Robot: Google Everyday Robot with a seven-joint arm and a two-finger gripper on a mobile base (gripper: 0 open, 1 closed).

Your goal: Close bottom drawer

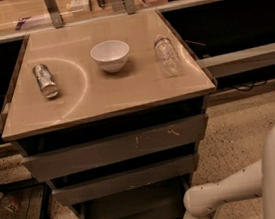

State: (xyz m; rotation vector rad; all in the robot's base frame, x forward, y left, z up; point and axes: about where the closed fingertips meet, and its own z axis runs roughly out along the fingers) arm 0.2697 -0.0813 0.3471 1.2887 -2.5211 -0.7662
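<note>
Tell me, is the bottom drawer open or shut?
Open: the bottom drawer sticks out, its inside showing. The gripper is out of view, below the arm.
</note>
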